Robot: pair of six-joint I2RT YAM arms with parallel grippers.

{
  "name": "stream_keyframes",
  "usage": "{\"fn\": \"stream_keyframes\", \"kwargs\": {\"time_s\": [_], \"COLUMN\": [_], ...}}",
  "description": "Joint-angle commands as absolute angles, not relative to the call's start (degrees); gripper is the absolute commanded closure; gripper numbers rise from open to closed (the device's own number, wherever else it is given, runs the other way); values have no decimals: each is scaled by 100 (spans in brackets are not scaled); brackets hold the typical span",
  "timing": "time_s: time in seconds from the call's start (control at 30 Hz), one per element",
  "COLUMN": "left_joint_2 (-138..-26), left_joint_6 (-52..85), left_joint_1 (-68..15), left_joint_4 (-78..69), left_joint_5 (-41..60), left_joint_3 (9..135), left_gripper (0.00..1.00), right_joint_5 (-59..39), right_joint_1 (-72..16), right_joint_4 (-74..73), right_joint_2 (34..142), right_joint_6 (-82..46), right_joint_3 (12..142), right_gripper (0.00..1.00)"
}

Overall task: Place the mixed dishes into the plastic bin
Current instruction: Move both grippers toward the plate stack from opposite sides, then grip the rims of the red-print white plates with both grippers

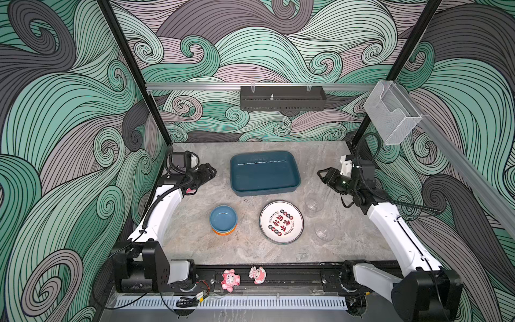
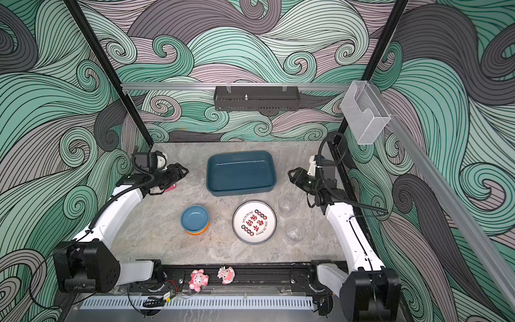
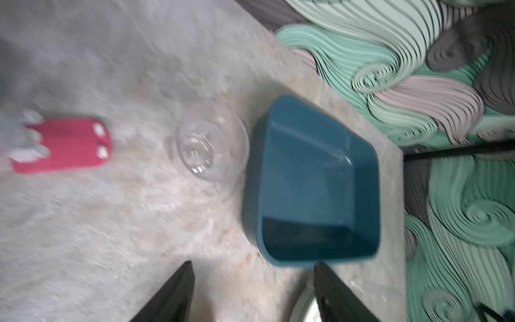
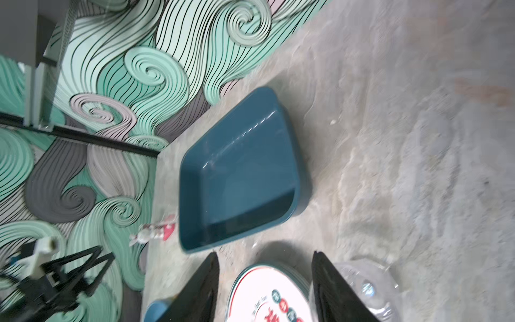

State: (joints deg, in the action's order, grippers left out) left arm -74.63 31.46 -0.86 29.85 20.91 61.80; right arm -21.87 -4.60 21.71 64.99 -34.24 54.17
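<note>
1. Logging the landmark first: the shallow dark teal-blue rectangular plastic bin point(image 1: 264, 174) sat empty on the grey marbled tabletop point(image 1: 195, 248). Its long axis ran side to side between the two arms.
2. The left gripper point(image 1: 212, 170) hung just off the bin's left short side, and the right gripper point(image 1: 320, 175) off its right short side. Both pointed inward at the bin. The jaws of each stood partly apart, with nothing between them.
3. Key relation: a clear round drinking glass point(image 3: 211, 145) stood upright beside the bin's left wall, just ahead of the left gripper. It was far nearer that arm than the other. I judged it the likeliest first pick, needing only a short reach forward and down.
4. The stack of white round plates with red-black lettering point(image 1: 281, 221) lay in front of the bin's right half, nearer the right arm.
5. Counts:
   - Glasses: three. One stood left of the bin. The second clear glass point(image 1: 314, 205) and the third clear glass point(image 1: 324, 232) stood in front of the bin, out past its right corner.
   - Bowls: one stack of small round bowls point(image 1: 223, 221) in front of the bin's left half. Blue was on top, with yellow and orange edges beneath. At least three; exact number not readable.
   - Plates: at least two by the rims; could not tell further.
   - Pink figurines point(image 1: 230, 280): two, well in front of the bin. Not dishes.
</note>
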Motion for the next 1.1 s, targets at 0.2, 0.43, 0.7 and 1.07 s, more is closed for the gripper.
{"fn": "stream_keyframes", "kwargs": {"time_s": [0.2,0.43,0.7,1.07], "left_joint_2": [-6930,-7263,-8014,-8847], "left_joint_6": [3103,3662,3748,3893], "left_joint_1": [-1557,-2611,-3111,-3427], "left_joint_4": [4538,4324,4418,4300], "left_joint_5": [3237,3024,2764,2460], "left_joint_3": [6318,6031,6228,6385], "left_gripper": [34,35,36,35], "right_joint_5": [-2790,-2604,-2041,-1341], "right_joint_1": [-1470,-2090,-2391,-2470], "right_joint_4": [4034,4393,4628,4526], "right_joint_2": [6922,7447,7988,8480], "right_joint_6": [-2640,-2412,-2368,-2451], "right_joint_3": [5832,5991,5995,5913], "right_gripper": [53,62,64,63]}}
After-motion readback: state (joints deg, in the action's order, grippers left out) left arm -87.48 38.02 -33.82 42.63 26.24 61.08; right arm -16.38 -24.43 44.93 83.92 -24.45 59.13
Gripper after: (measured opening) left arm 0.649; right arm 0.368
